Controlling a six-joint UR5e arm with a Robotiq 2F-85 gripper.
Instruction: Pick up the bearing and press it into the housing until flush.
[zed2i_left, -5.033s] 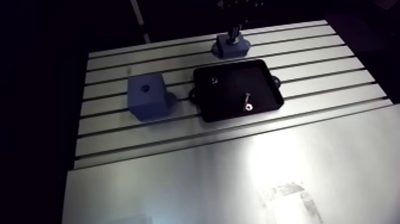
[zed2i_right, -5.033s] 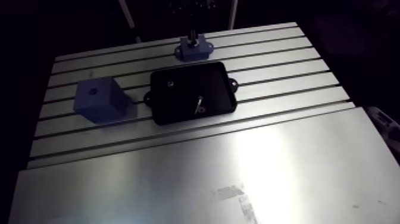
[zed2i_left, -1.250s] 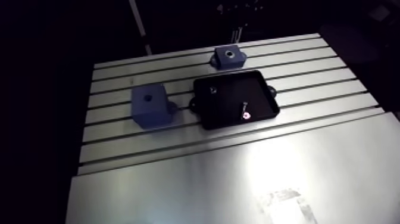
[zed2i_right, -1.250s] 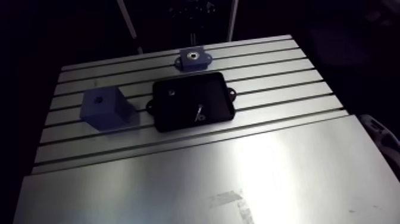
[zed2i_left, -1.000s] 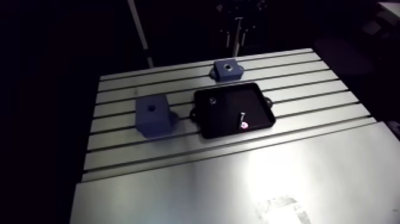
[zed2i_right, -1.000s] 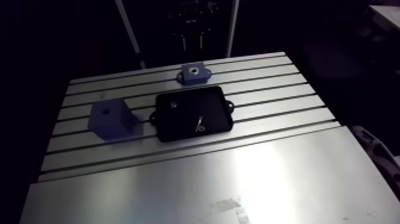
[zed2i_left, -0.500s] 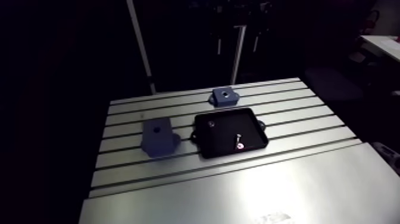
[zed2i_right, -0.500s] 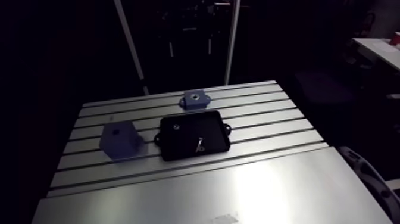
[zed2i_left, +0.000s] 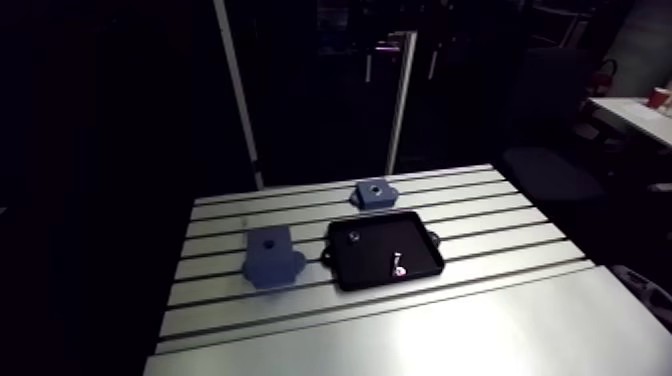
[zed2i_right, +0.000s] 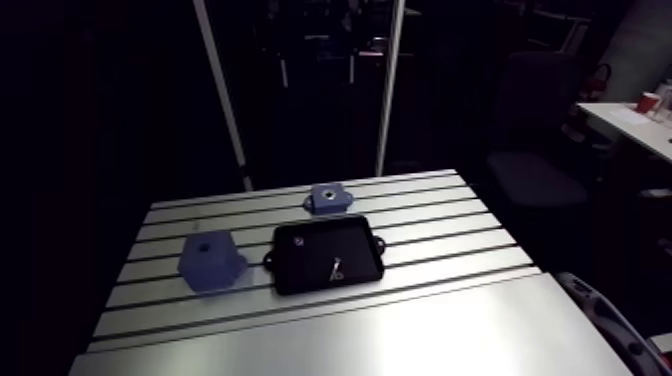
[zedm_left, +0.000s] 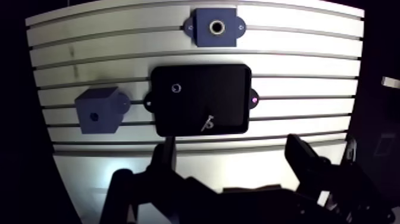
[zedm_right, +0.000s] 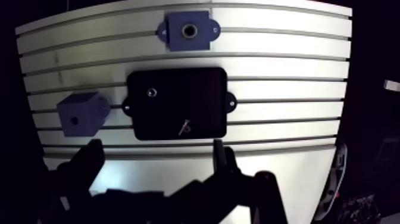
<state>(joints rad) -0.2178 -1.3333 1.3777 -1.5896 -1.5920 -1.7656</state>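
On slotted aluminium table (zedm_left: 309, 89): blue flanged housing (zedm_left: 201, 33) near far edge, black tray (zedm_left: 226, 89) nearer, blue block (zedm_left: 95, 113) beside tray. Apparently seated in housing bore as pale ring: bearing (zedm_left: 212, 26); flushness too small to judge. High above, gripper (zedm_left: 231, 138) with fingers spread wide and empty, probably with pressing done.

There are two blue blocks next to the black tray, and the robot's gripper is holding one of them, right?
One bit is wrong. The gripper holds nothing: the wrist view shows its fingers open and empty, clear of both blocks. The two blue blocks, the housing and the cube, do sit next to the black tray.
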